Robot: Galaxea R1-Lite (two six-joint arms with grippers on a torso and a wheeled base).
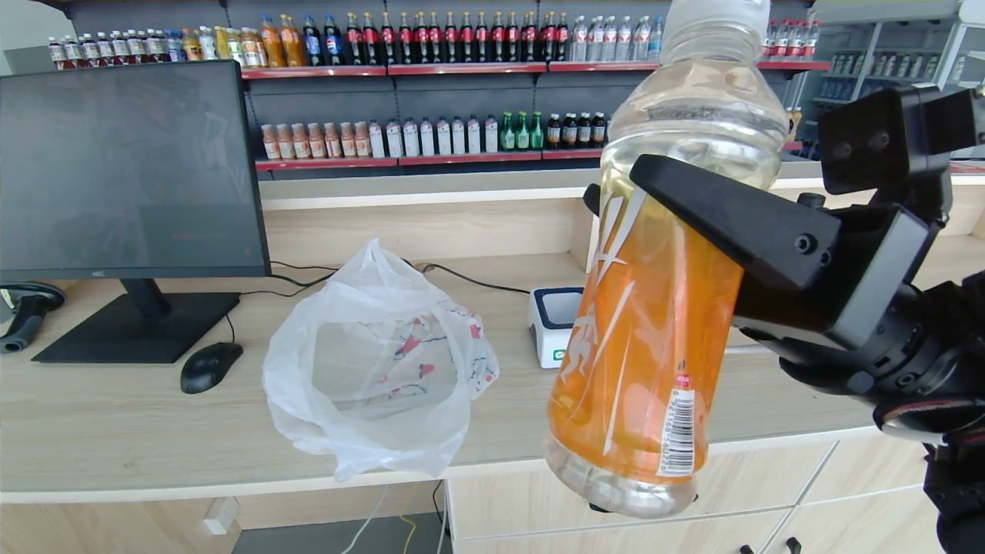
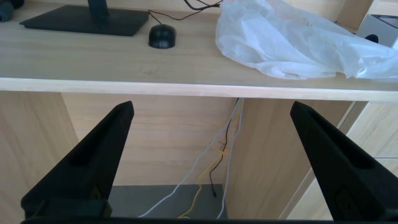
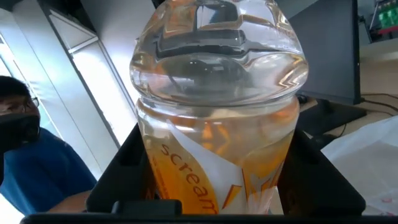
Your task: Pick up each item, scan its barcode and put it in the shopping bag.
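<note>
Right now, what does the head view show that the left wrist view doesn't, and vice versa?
Head view: the right gripper shut on the orange drink bottle, its barcode facing the camera, plus the monitor screen and the drink shelves. Left wrist view: the left gripper, fingers open, low in front of the counter edge. Both: the shopping bag, the mouse, the monitor base and the counter.

One orange drink bottle [image 1: 654, 346]. One plastic bag [image 1: 377, 369]. One white scanner box [image 1: 555, 323]. One screen [image 1: 127, 169]. One mouse [image 1: 210, 366]. One hand scanner [image 1: 27, 308]. Two grippers: left gripper [image 2: 211, 109], right gripper [image 1: 616, 185]. Shelf bottles [image 1: 462, 38]: too many to count.
</note>
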